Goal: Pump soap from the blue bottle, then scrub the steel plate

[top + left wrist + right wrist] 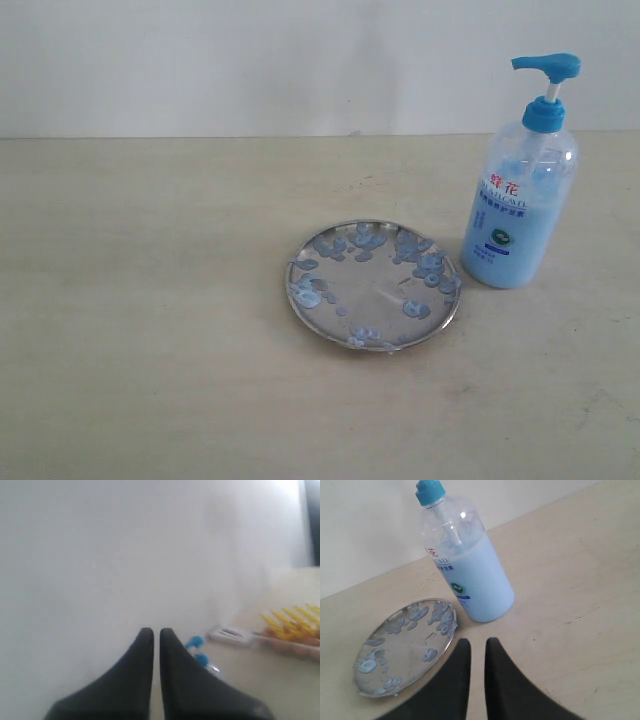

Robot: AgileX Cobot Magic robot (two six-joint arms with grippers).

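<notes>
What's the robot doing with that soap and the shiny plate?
Nobody is touching anything right now. The blue bottle stands upright on the table beside the steel plate, which is dotted with soap blobs. The right gripper hangs near the bottle, shut and empty. The left gripper is shut and empty too, pointed at a wall.

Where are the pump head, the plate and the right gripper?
pump head [546, 66], exterior view, on the blue spout.
plate [375, 285], exterior view, bare metal near its middle.
right gripper [478, 643], right wrist view, between its fingertips.
</notes>
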